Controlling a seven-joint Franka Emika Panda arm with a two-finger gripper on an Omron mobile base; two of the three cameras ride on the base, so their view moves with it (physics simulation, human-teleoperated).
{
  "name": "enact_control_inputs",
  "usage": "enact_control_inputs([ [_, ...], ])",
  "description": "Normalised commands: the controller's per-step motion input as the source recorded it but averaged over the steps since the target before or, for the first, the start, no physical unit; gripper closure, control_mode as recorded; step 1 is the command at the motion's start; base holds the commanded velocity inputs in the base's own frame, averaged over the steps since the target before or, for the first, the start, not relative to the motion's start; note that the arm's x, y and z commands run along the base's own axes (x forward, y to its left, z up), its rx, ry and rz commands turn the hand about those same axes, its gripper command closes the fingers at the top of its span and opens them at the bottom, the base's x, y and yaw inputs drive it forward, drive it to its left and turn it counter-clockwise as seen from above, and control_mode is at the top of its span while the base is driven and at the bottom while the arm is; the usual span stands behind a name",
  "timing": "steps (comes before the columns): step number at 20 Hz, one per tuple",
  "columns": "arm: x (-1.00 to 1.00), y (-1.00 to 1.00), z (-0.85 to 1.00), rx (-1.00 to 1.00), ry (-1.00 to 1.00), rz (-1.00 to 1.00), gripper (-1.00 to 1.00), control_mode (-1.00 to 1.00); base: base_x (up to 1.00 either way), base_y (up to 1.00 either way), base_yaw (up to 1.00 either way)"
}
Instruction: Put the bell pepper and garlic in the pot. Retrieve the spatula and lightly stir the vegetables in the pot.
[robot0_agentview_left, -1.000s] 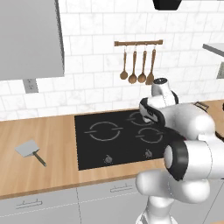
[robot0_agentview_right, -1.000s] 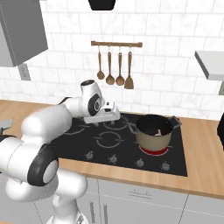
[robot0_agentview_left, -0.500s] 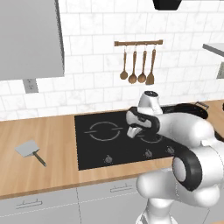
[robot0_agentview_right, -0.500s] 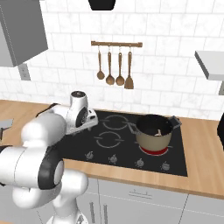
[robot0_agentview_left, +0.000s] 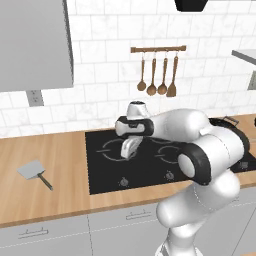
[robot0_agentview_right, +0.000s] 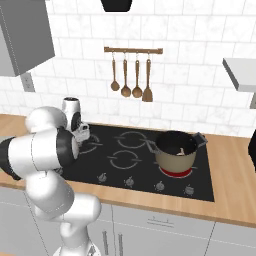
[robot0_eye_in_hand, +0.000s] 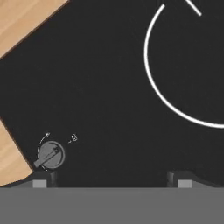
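The light-grey spatula (robot0_agentview_left: 34, 171) lies flat on the wooden counter, left of the cooktop, its dark handle pointing toward the front edge. My gripper (robot0_agentview_left: 128, 149) hangs over the cooktop's left burners, well right of the spatula, and it also shows behind my arm as the gripper (robot0_agentview_right: 83, 131). In the hand view my gripper (robot0_eye_in_hand: 111, 178) is open, its tips wide apart over bare black glass. The tan-brown pot (robot0_agentview_right: 176, 150) stands on the glowing red front-right burner, and a pale bit that looks like the garlic (robot0_agentview_right: 181, 151) shows inside. The bell pepper is hidden.
The black cooktop (robot0_agentview_left: 107, 172) has a row of knobs along its front, and one knob (robot0_eye_in_hand: 50, 155) sits near my left fingertip. Brown wooden spoons and a turner (robot0_agentview_right: 131, 75) hang on a wall rail. A grey cabinet (robot0_agentview_left: 32, 45) hangs at the upper left.
My arm has swung left from beside the pot across the cooktop to its left burners. The pot and spatula have not moved.
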Motion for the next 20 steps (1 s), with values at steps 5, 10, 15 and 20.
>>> enact_control_inputs([
  [5,0.00,0.84,-0.27,-0.11,0.02,-0.09,-1.00,-1.00,0.00,0.00,0.00],
  [10,0.00,0.00,0.00,0.00,0.00,0.00,-1.00,-1.00,0.00,0.00,0.00],
  [15,0.00,0.07,-0.01,0.00,0.00,-0.01,-1.00,-1.00,0.00,0.00,0.00],
  [20,-0.07,0.65,-0.02,0.01,-0.03,-0.14,-1.00,-1.00,0.00,0.00,0.00],
])
